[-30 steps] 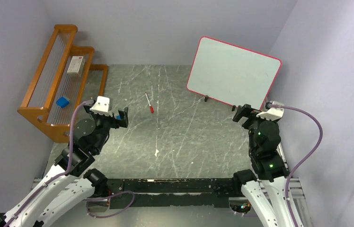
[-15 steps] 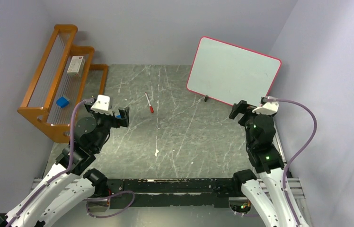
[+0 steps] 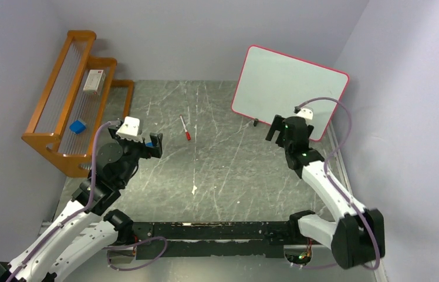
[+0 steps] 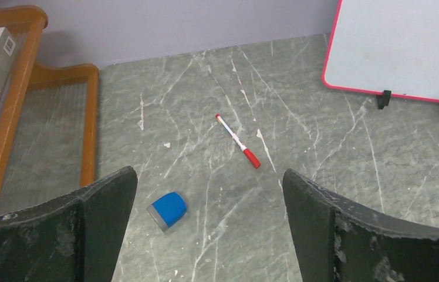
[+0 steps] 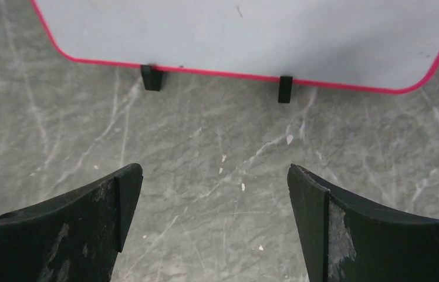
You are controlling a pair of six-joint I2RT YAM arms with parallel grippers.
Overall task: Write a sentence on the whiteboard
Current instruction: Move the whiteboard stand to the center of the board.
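Rack: a wooden rack [image 3: 47, 126] stands at the far left, with a small white box [image 3: 93, 81] on an upper shelf and a blue block [image 3: 77, 126] lower down.
Left gripper: my left gripper [image 4: 208, 176] hangs above the table [image 3: 223, 170] near the rack, jaws spread wide with nothing between them.
Eraser: a blue eraser [image 4: 167, 209] lies on the table under my left jaws.
Marker: a red-capped marker [image 4: 237, 141] lies flat beyond my left gripper, apart from it.
Right gripper: my right gripper [image 5: 214, 170] has its jaws spread wide and empty, facing the board's lower edge and short of it.
Whiteboard: the whiteboard [image 3: 287, 88] stands on its black feet [image 5: 151, 77] at the far right of the table, well apart from the marker.
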